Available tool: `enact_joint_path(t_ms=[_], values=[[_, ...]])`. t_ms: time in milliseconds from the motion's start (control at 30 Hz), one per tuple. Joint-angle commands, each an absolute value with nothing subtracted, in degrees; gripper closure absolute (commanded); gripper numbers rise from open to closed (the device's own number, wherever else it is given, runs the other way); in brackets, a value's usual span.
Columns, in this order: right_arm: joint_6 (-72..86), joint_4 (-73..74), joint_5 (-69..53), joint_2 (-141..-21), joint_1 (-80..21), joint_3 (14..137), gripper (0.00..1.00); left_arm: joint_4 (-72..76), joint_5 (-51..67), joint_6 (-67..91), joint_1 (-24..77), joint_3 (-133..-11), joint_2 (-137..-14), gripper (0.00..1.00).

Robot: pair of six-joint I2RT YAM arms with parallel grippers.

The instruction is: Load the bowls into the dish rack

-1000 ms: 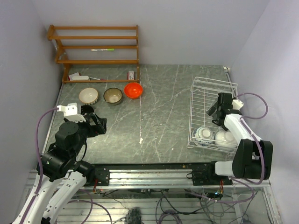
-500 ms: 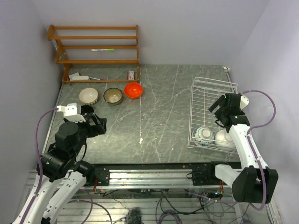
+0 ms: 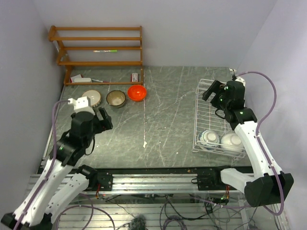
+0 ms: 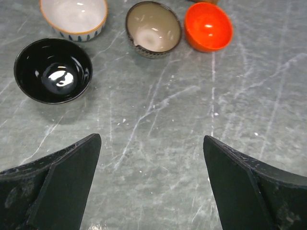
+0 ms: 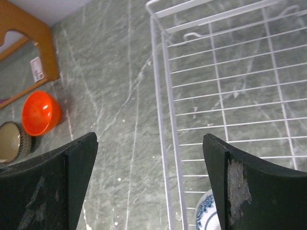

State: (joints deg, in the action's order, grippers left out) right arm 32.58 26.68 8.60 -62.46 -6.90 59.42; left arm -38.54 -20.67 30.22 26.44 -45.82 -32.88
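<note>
Three bowls sit in a row at the far left of the table: cream-white (image 3: 91, 98), tan-brown with a dark rim (image 3: 116, 98) and orange-red (image 3: 137, 92). The left wrist view shows them too, cream-white (image 4: 73, 14), tan-brown (image 4: 153, 28) and orange-red (image 4: 208, 26), plus a glossy black bowl (image 4: 53, 70) nearer me. My left gripper (image 3: 101, 120) (image 4: 151, 143) is open and empty, above bare table short of them. The white wire dish rack (image 3: 218, 103) holds a blue-and-white bowl (image 3: 209, 138) and a white bowl (image 3: 231, 141) at its near end. My right gripper (image 3: 211, 91) (image 5: 149, 139) is open and empty over the rack's far left rim (image 5: 160, 72).
A brown wooden shelf unit (image 3: 98, 48) stands against the back wall at far left, with small items on its bottom board. The walls close in on both sides. The orange-red bowl (image 5: 41, 113) and tan-brown bowl (image 5: 12, 142) also show in the right wrist view.
My right arm has lifted and swung from the rack's near middle to its far left corner. My left gripper has barely moved.
</note>
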Motion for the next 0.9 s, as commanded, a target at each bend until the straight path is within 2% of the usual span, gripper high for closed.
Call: enact_joint_path(t_ms=[0,200,267,367,667,867], values=[[31.67,25.23,2.70,-63.90,-8.28,61.15,0.10,-33.06,-31.05,33.19,26.71,-49.96,-43.45,0.00],[31.38,23.26,-3.65,-63.07,-8.98,58.23,0.10,-27.70,-43.76,35.67,26.07,-52.87,-59.82,0.08],[30.89,22.54,-5.08,-62.50,-9.05,56.46,0.10,-24.72,-45.69,35.93,24.93,-52.34,-63.81,0.14],[29.41,22.60,-5.61,-62.06,-9.07,55.02,0.10,-20.23,-45.56,35.09,22.24,-51.74,-69.40,0.24],[26.88,21.88,-5.18,-61.40,-11.48,51.57,0.09,-7.85,-39.49,28.02,15.21,-49.86,-80.60,0.25],[27.18,21.53,-4.33,-60.82,-12.55,49.83,0.09,-4.95,-33.24,26.12,11.63,-48.63,-84.37,0.34]])
